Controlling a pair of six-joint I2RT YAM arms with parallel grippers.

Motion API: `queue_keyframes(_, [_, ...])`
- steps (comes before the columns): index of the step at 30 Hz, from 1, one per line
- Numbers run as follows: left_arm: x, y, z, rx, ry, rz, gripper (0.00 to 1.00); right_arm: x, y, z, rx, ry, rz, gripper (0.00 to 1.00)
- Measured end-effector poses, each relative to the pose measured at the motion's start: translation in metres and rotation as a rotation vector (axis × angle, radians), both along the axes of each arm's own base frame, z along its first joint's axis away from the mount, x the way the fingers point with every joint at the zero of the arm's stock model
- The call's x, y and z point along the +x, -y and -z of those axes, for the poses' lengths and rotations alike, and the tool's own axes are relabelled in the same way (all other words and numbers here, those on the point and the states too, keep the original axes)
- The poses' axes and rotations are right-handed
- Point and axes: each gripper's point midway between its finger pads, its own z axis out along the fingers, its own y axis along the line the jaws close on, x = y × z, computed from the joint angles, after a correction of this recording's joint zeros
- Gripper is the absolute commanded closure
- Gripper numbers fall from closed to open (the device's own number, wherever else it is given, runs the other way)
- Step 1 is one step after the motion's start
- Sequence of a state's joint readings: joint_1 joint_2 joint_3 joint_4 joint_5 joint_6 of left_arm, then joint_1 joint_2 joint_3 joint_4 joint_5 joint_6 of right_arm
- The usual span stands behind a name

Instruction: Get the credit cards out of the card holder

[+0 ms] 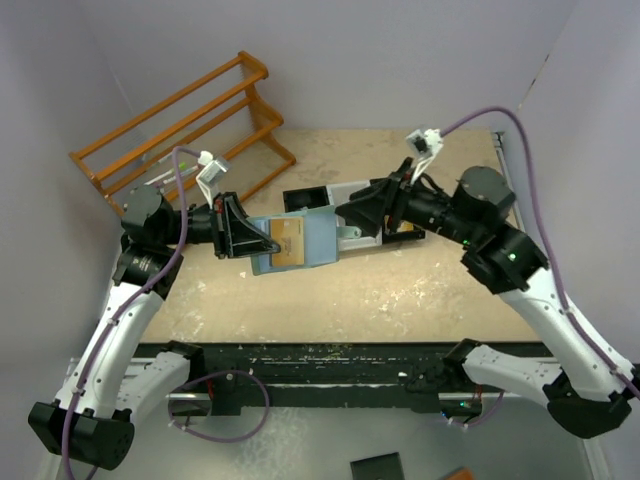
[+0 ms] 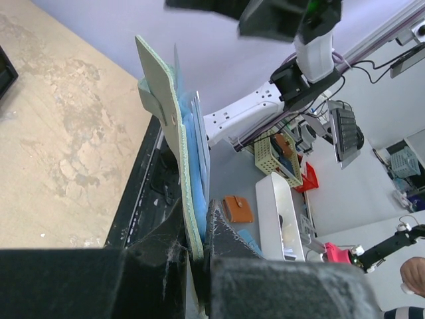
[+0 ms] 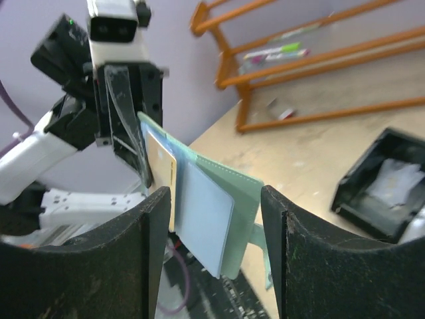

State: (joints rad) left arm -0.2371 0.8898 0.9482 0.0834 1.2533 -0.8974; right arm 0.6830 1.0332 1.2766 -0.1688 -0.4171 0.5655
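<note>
Left gripper (image 2: 197, 262): jaws clamped on one edge of the open card holder (image 1: 312, 240), held above mid-desk. Right gripper (image 3: 216, 199): jaws wide apart, empty, just beside its free edge.

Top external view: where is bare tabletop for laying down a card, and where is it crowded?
Free: the table strip between card holder and near rail; a patch beyond the bin tray, right of the rack. Crowded: the centre, around left gripper and right gripper.
</note>
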Motion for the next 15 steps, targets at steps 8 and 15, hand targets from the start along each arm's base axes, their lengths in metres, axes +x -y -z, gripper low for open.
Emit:
queue_keyframes(8, [0.0, 0.0, -0.003, -0.001, 0.004, -0.002, 1.0, -0.01, 0.03, -0.034, 0.0, 0.121, 0.085, 0.46])
queue_keyframes(15, [0.002, 0.0, -0.004, -0.002, 0.007, -0.003, 1.0, -0.017, -0.002, -0.002, 0.054, 0.024, -0.079, 0.45])
